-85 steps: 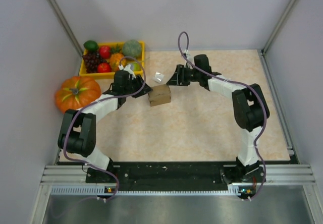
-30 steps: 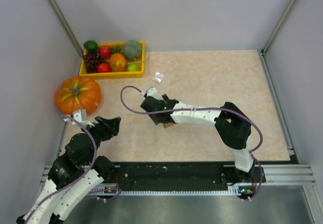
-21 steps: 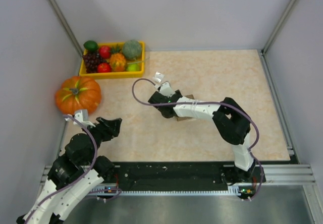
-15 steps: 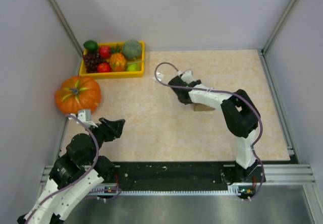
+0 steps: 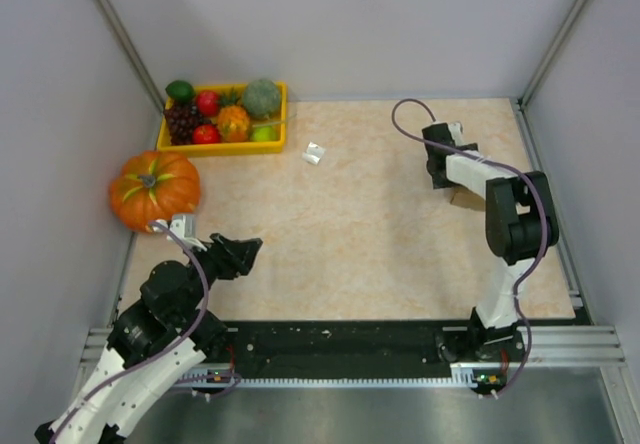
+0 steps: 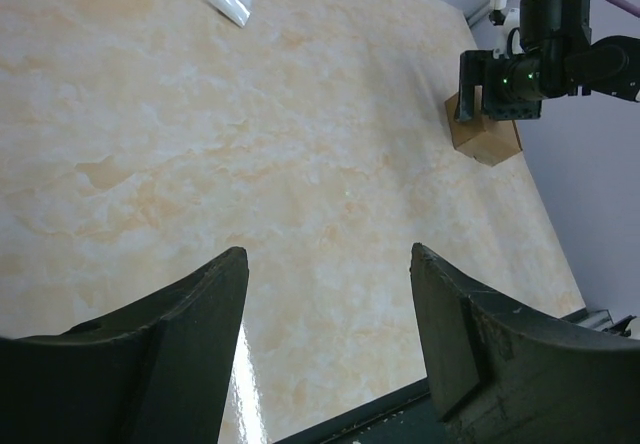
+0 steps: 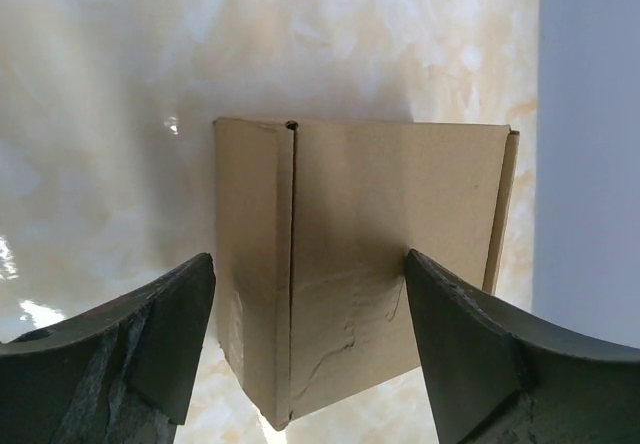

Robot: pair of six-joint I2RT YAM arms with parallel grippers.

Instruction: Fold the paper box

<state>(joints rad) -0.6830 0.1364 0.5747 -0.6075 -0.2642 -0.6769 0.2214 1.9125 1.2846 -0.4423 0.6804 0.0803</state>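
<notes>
One box (image 5: 462, 201) stands on the table (image 5: 350, 234) at the right, in the far half, close to the right wall; it is brown card, folded up into a closed block. From the right wrist its upper face shows a straight seam down the left part, a thin flap edge along the right side, and some creasing in the near part. From above, most of it is hidden under the right arm, and only a brown corner shows.

The right gripper (image 5: 442, 172) hangs directly over the box, its jaws spread wide; the left finger lines up with the box's left edge, while the right finger (image 7: 470, 354) lies across the face, with card showing beyond it. No clamp on the box is visible, and it cannot be told whether the fingertips touch the card. From the left wrist, the gripper sits at the far corner of the box.

The left gripper (image 5: 240, 254) is well apart from all this, at the near left of the table, raised above the surface; its jaws are wide apart with nothing between them, only bare table.

A small white object (image 5: 314, 153) lies alone on the table toward the far side, left of centre. A yellow tray (image 5: 222, 148) of mixed fruit sits at the far left corner; a pumpkin (image 5: 153, 186) rests just near of it, against the left wall.
</notes>
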